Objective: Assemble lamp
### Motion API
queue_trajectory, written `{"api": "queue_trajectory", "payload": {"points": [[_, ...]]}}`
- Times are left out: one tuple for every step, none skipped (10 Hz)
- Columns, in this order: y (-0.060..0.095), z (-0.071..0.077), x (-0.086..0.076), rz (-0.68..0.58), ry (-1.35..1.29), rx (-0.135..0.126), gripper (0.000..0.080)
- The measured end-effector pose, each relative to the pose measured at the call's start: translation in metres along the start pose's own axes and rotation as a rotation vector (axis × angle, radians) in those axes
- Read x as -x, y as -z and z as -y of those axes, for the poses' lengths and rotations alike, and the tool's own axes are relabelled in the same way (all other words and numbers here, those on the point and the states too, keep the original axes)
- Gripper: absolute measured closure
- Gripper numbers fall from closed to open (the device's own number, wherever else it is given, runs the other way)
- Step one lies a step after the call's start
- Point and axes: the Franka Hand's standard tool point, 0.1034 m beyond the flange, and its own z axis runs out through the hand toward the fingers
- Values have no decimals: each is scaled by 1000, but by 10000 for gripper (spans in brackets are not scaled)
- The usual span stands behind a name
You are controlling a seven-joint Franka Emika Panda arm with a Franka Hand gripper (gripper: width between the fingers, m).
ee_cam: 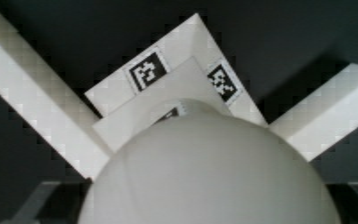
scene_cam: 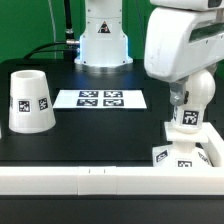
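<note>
Bulb [scene_cam: 188, 120] held over the square base [scene_cam: 181, 156] at the near right corner.
The gripper [scene_cam: 183, 104] is clamped on the upright bulb, directly above the base. The arm reaches straight down, wrist vertical. The shade [scene_cam: 30, 100] stands well apart on the left.

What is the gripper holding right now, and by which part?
The gripper appears to hold the bulb by its round head, from above, with the bulb upright over the base.

Shade [scene_cam: 30, 100] rim-down, well apart; bulb [scene_cam: 186, 118] upright over base [scene_cam: 172, 157].
</note>
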Motion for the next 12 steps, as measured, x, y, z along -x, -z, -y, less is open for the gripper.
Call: {"api": "queue_trajectory", "payload": {"points": [[0, -1, 1, -10, -107, -22, 221], [0, -1, 1, -16, -218, -41, 221], [-1, 0, 0, -18, -321, -54, 221], [-1, 1, 0, -20, -395, -66, 221], [-1, 4, -1, -19, -519, -80, 221], [-1, 6, -3, -16, -604, -81, 221], [0, 8, -5, -18, -616, -70, 221], [0, 7, -5, -16, -697, -75, 221], [0, 7, -5, -15, -733, -75, 221], [0, 8, -5, -13, -791, -76, 221], [0, 8, -5, -11, -832, -76, 221], [0, 8, -5, -9, -912, -78, 221]]}}
